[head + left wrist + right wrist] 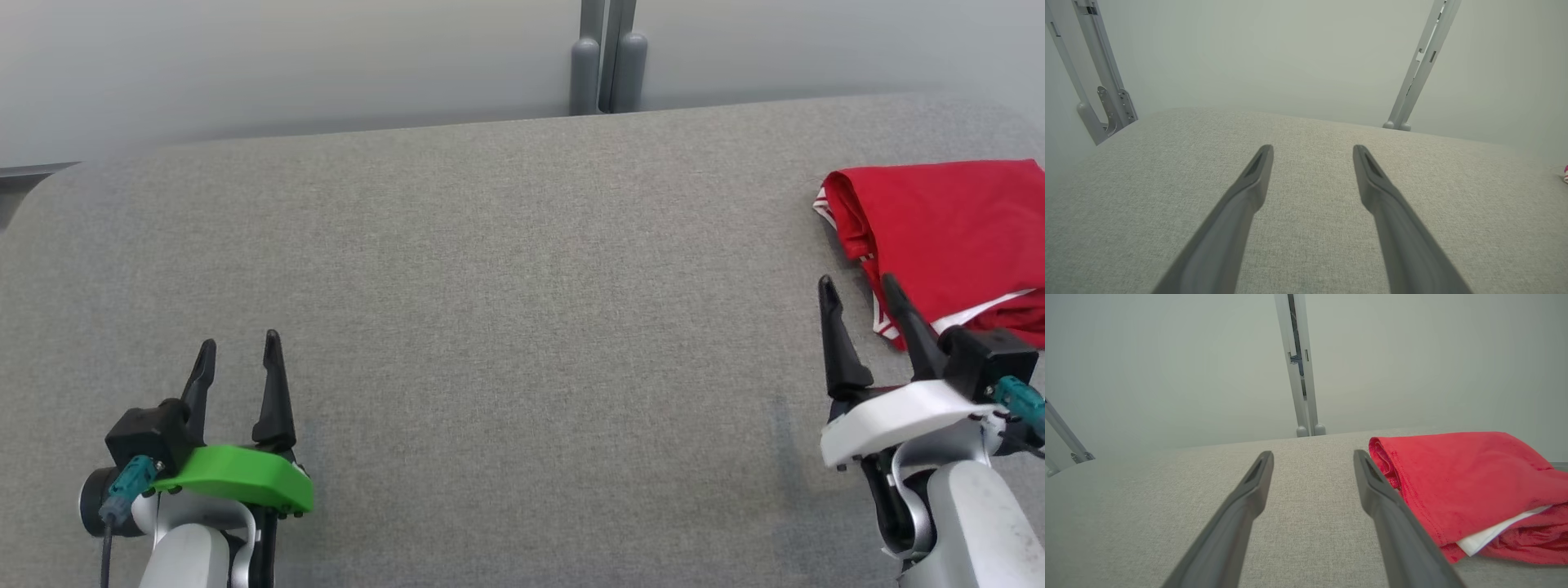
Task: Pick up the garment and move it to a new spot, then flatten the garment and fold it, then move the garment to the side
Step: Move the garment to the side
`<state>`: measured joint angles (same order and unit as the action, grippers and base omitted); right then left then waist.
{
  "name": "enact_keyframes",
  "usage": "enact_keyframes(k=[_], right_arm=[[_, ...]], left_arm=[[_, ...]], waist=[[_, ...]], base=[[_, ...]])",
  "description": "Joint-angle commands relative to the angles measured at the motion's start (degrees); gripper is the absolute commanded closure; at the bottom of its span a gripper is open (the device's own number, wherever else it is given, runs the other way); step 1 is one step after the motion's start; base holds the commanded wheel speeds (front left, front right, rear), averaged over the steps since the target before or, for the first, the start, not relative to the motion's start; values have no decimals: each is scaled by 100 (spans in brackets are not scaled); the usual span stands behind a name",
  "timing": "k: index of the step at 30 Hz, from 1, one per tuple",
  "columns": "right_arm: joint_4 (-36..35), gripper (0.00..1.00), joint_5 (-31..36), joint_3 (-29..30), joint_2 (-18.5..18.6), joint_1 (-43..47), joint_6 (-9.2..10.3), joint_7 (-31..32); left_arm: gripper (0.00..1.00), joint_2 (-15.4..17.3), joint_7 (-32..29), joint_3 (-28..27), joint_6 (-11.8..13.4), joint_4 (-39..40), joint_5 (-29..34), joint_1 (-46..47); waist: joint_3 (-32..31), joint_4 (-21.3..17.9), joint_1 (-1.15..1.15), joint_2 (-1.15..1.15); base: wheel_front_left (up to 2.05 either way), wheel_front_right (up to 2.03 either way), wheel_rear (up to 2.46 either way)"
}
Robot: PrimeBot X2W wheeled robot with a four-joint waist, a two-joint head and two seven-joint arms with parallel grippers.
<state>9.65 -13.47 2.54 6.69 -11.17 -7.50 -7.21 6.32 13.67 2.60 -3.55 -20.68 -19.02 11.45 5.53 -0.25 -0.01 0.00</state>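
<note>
The garment [947, 237] is red with white trim and lies folded in a stack at the far right of the grey table; in the right wrist view the garment [1457, 486] sits just right of my fingers. My right gripper [857, 284] stands open beside its left edge, holding nothing, as my right gripper [1312, 456] also shows from the wrist. My left gripper [239, 343] is open over bare cloth at the lower left, far from the garment; in its wrist view my left gripper [1312, 150] is empty, and a sliver of the garment [1565, 173] peeks in at the right edge.
The grey fabric-covered table [506, 310] spreads wide between the two arms. A pale wall with a grey upright post [606, 57] stands behind its far edge. A metal bracket [1106, 106] is at the table's far left corner.
</note>
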Motion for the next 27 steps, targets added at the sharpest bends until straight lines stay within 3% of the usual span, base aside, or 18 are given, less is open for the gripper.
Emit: enact_keyframes(k=[1,9,12,27], right_arm=[[28,0,-8,-56,-16,142,3,-64],[158,0,29,-252,-172,566,3,-197],[146,0,322,-307,-156,675,3,-226],[8,0,669,41,-357,1168,3,-281]], left_arm=[[0,83,48,50,-44,-17,76,-88],[0,163,150,155,-192,-123,184,-337],[0,139,155,165,-214,-150,201,-445],[0,14,157,48,-295,75,357,-852]], waist=[[-192,191,1,0],[-340,392,1,0],[-375,441,1,0],[-403,525,1,0]], base=[[0,0,0],[0,0,0],[0,0,0],[0,0,0]])
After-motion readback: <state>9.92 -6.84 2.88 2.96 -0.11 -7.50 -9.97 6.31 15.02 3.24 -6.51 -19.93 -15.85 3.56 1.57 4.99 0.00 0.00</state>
